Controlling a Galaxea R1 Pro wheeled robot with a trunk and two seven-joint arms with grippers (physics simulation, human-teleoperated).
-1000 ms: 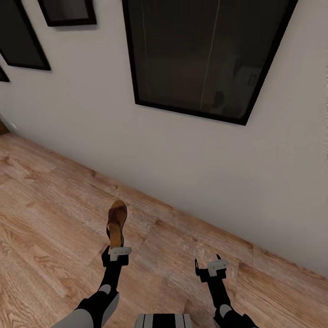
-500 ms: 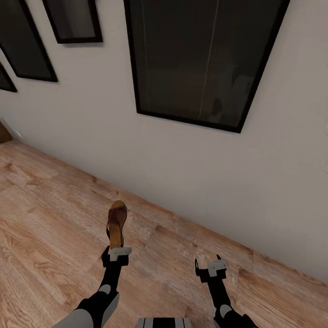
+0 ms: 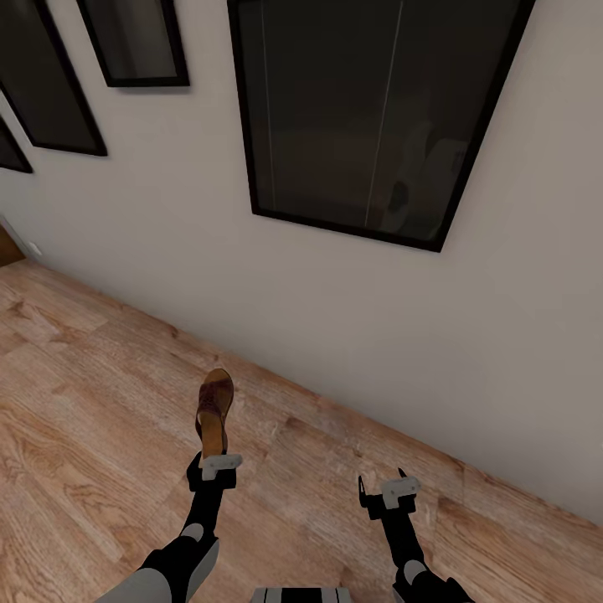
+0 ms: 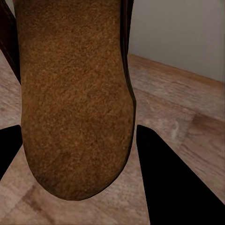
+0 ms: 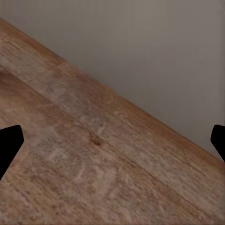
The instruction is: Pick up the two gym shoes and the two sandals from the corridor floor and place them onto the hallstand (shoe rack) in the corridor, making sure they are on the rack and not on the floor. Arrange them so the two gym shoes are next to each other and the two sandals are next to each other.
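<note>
Sandal (image 3: 214,410) clamped in left tool (image 3: 215,462), seemingly heel-first, off floor (image 3: 92,419).

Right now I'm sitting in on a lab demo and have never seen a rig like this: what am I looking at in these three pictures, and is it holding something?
These are simulator renders of a wheeled robot with two arms. The head view looks down from its head: the left gripper is shut on a brown sandal, lifted off the wood-plank floor. The right gripper is open and holds nothing. Ahead is a pale wall hung with dark framed pictures.

The other two pictures come from cameras near each gripper. The left wrist view looks along the fingers at the sandal. The right wrist view shows fingertips wide apart over floor and wall.
</note>
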